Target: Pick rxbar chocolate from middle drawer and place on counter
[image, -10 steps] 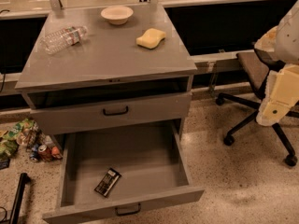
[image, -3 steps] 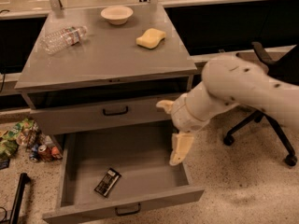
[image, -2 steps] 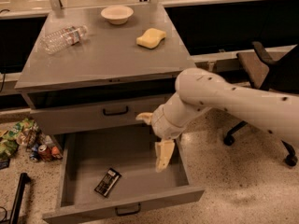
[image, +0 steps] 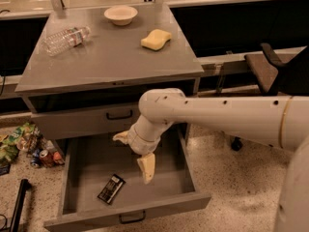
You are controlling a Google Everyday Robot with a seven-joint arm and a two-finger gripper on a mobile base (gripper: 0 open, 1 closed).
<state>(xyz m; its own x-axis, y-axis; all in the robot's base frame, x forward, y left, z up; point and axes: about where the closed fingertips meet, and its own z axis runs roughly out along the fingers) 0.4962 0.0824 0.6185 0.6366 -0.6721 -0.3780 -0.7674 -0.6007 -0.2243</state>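
The middle drawer stands pulled fully out below the table, its grey floor open to view. The rxbar chocolate lies flat on that floor, toward the drawer's front left, turned at a slant with one short end pointing at the front wall. Nothing touches it.

The arm reaches in from the right, crossing below the table's front edge, and bends down into the drawer. The claw hangs over the middle of the drawer floor with its two pale fingers spread wide. One finger points left under the front of the upper drawer, and the other points down toward the floor. The lower fingertip is near the bar, to its right and a little behind it, but clear of it. The claw holds nothing.

On the table, a pale bowl sits near the back edge, about midway along it. A yellow sponge lies toward the right edge, in front of the bowl. A clear plastic bottle lies on its side toward the back left corner.

On the speckled floor to the left of the cabinet, coloured snack bags and a few cans are bunched together. A dark office chair stands past the table's right edge.
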